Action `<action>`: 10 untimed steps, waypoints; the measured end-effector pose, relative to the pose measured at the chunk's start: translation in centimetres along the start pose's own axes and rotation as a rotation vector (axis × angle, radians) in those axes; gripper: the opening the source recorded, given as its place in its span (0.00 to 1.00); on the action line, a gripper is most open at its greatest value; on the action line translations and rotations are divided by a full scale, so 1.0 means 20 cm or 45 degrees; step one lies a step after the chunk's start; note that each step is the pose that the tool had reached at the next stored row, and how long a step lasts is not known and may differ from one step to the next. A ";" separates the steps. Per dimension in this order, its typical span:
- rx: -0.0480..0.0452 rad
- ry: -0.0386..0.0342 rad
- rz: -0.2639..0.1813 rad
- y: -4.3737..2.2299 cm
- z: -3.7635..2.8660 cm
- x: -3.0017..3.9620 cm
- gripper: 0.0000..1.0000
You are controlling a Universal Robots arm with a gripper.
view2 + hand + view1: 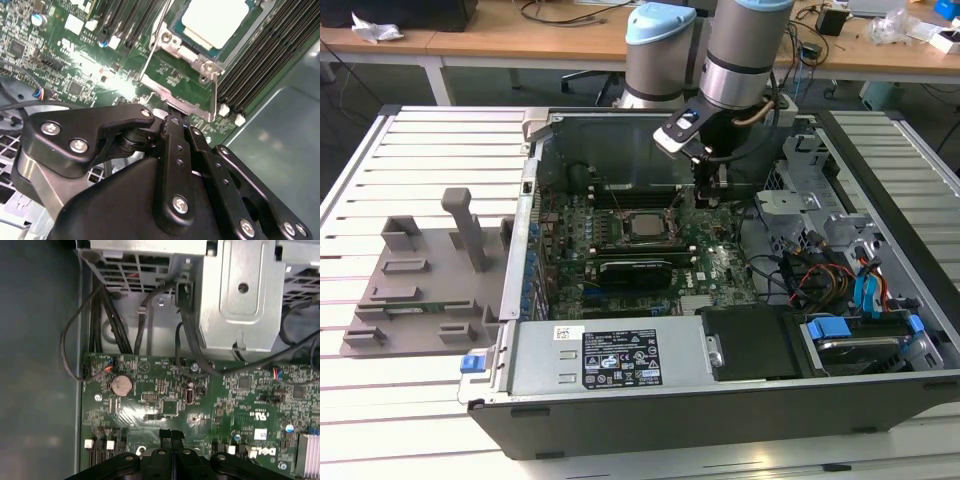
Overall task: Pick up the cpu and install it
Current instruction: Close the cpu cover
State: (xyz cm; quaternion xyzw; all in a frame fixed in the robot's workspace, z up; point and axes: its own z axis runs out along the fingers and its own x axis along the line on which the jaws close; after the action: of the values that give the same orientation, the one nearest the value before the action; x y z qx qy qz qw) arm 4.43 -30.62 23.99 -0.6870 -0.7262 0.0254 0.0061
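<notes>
From where I stand, the arm (745, 60) reaches over the far wall of the open computer case (720, 410) and bends straight down into it, with its wrist nearly vertical and a small camera block jutting out on the exterior view's left side. The gripper (710, 195) hangs low over the green motherboard (720, 270), close to the board.

The fingers are clenched. In the first wrist view the two black fingertips (165, 436) meet along a thin seam with nothing between them, and the gripper (171, 435) points at the board not far from a round coin battery (121, 385). The second wrist view shows the gripper (172, 120) with its linkages drawn in tight.

The cpu (645, 228) is not in the gripper. It lies flat in the socket in the middle of the motherboard, silvery top up, just beside the gripper toward the exterior view's left. In the second wrist view the cpu (215, 20) is pale and square inside the metal socket frame (175, 50), with a bank of dark memory slots (260, 60) alongside it. I can't tell whether the frame is latched down over it.

Beyond the fingertips in the first wrist view, black cables (105, 315) run up from the board's edge past a bare metal drive bracket (240, 290). Outside the case, on the slatted table (420, 140), a grey plastic tray (420, 290) with upright posts sits well apart from the arm.
</notes>
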 end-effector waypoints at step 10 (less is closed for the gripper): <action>0.000 0.0001 0.000 -0.073 0.006 0.004 0.11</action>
State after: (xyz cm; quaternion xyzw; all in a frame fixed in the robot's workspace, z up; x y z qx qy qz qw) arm 2.97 -30.62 23.94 -0.6870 -0.7262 0.0254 0.0061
